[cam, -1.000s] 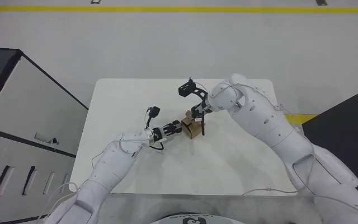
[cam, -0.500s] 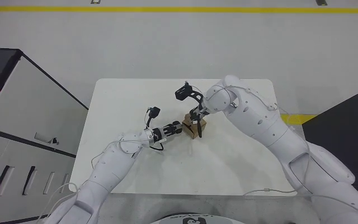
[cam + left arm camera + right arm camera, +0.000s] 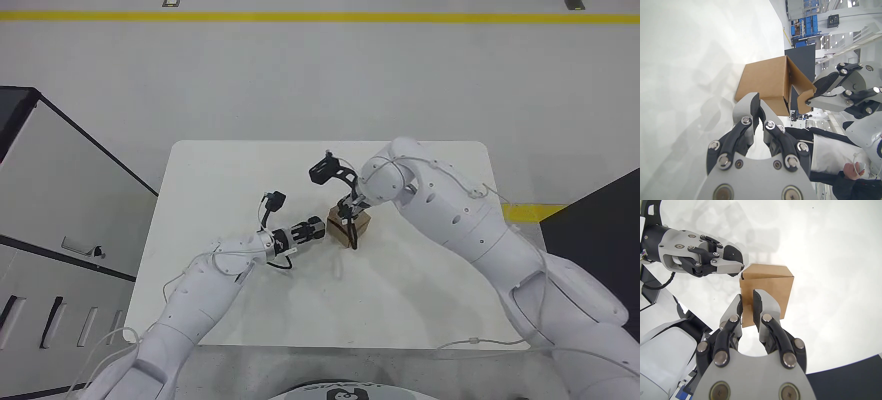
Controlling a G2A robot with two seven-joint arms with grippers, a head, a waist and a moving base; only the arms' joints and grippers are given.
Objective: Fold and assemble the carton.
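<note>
Top view has the carton [image 3: 349,229] sitting close to the middle of the white bench [image 3: 230,180], a little toward 3 o'clock. It is a small brown cardboard box, resting on the bench surface with one end unsealed.

From the left wrist view, that unsealed end shows the bare inner walls, and a short flap [image 3: 803,101] stands out from the edge. The right hand [image 3: 350,212] comes down on the carton from its 12 o'clock side and is open at this flap, with a finger on either side of it and nothing pinched between its two pads.

The left hand [image 3: 318,230] lies low over the bench at the carton's 9 o'clock. Its fingers [image 3: 753,106] are drawn together with only a thin slit between the pads and nothing visible in that slit. In the right wrist view its tips meet the carton's near corner, touching or just beside it; I cannot tell which.

Both hands crowd the same end of the carton, so the box's 9 o'clock face is largely hidden from above.

Off the bench, a grey cabinet [image 3: 50,200] stands at 9 o'clock, a dark panel [image 3: 600,220] at 3 o'clock, and a yellow floor line [image 3: 300,16] runs across at 12 o'clock.
</note>
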